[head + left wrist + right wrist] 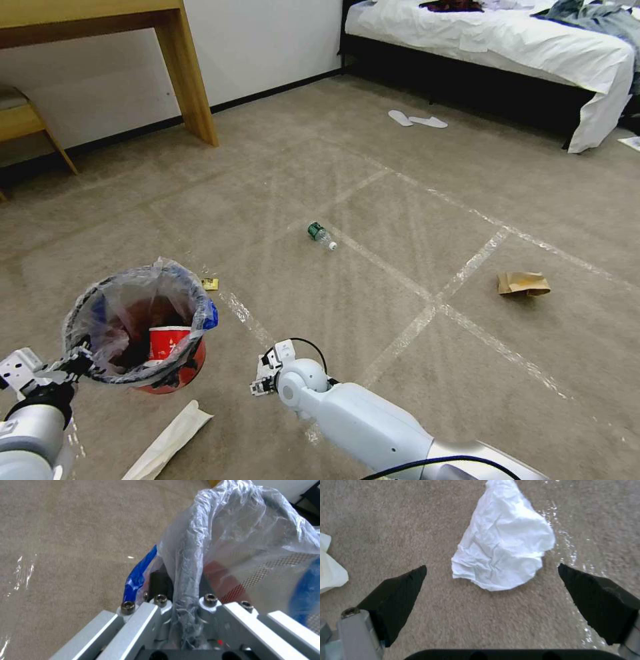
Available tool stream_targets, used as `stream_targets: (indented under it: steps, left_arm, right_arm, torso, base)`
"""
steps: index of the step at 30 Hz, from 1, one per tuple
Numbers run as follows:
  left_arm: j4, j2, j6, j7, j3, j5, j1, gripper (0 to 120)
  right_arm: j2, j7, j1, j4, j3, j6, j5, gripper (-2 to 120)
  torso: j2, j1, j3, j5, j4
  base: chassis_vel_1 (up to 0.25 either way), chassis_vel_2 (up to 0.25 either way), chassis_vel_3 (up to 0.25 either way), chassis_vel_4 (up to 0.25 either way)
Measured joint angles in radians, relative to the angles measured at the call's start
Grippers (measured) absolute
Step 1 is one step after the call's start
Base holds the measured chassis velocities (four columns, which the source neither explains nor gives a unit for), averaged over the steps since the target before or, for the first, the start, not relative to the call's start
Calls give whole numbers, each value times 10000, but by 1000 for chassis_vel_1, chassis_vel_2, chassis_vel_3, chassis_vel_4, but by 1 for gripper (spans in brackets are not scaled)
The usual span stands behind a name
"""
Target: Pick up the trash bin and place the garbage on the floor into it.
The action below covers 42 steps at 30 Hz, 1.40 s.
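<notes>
The trash bin [137, 327], a red-orange bucket lined with a clear bag, hangs tilted at the lower left. My left gripper [73, 363] is shut on its bagged rim [186, 585]. A red-and-white carton [168, 343] lies inside. My right gripper [491, 567] is open and hovers just above a crumpled white tissue [503, 545] on the floor [386, 517], a finger on either side; its arm [360, 420] reaches in from the bottom. Other garbage lies about: a green-labelled bottle [321, 235], a brown paper bag [523, 283], a yellow scrap [210, 284] and a pale paper strip [170, 437].
A wooden table leg [193, 80] and a stool [23, 123] stand at the back left. A bed [507, 47] with white sheets fills the back right, with white slippers [417, 121] in front of it. Tape lines [427, 310] cross the carpet.
</notes>
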Motion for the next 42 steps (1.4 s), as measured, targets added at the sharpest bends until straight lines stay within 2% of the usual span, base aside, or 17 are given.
stream_targets:
  steps: [12, 26, 28, 29, 31, 32, 34, 35, 37, 38, 40, 42]
  left_arm:
    - [23, 13, -38, 9, -49, -45, -4, 2]
    - [190, 34, -85, 14, 36, -32, -123, 2]
    - [220, 35, -87, 14, 55, -19, -155, 2]
    - [220, 35, -87, 14, 55, -19, -155, 2]
    - [237, 40, -98, 15, 64, -11, -161, 2]
    - [237, 40, -98, 15, 64, -11, -161, 2]
    - [251, 41, -104, 15, 65, -3, -166, 2]
    - [251, 41, -104, 15, 65, -3, -166, 2]
    - [263, 42, -112, 14, 77, 8, -174, 2]
    - [263, 42, -112, 14, 77, 8, -174, 2]
    - [280, 35, -121, 14, 98, 18, -197, 2]
    - [290, 34, -123, 14, 108, 21, -205, 2]
  right_arm:
    - [585, -804, 148, -1273, -175, 721, -705, 100]
    - [703, -1128, 187, -1695, -171, 1080, -1156, 98]
    - [661, -1162, 178, -1697, -179, 1116, -1224, 89]
    - [661, -1162, 178, -1697, -179, 1116, -1224, 89]
    - [623, -1188, 156, -1696, -192, 1131, -1259, 77]
    - [623, -1188, 156, -1696, -192, 1131, -1259, 77]
    - [588, -1228, 147, -1674, -212, 1141, -1291, 67]
    - [588, -1228, 147, -1674, -212, 1141, -1291, 67]
    - [556, -1243, 140, -1616, -229, 1153, -1319, 54]
    - [556, -1243, 140, -1616, -229, 1153, -1319, 54]
    - [526, -1266, 129, -1595, -260, 1167, -1357, 44]
    - [505, -1282, 123, -1591, -277, 1178, -1380, 39]
  torso:
    - [0, -1, 0, 1, 1]
    - [0, 0, 0, 1, 0]
    - [0, 0, 0, 0, 0]
    - [0, 0, 0, 0, 0]
    - [0, 0, 0, 1, 0]
    - [0, 0, 0, 1, 0]
    - [0, 0, 0, 1, 0]
    - [0, 0, 0, 1, 0]
    - [0, 0, 0, 1, 0]
    - [0, 0, 0, 1, 0]
    - [0, -1, 0, 1, 1]
    - [0, 0, 0, 1, 0]
  base:
    - [0, 0, 0, 0]
    - [0, 0, 0, 0]
    - [0, 0, 0, 0]
    - [0, 0, 0, 0]
    - [0, 0, 0, 0]
    - [0, 0, 0, 0]
    - [0, 0, 0, 0]
    - [0, 0, 0, 0]
    - [0, 0, 0, 0]
    - [0, 0, 0, 0]
    - [0, 0, 0, 0]
    - [0, 0, 0, 0]
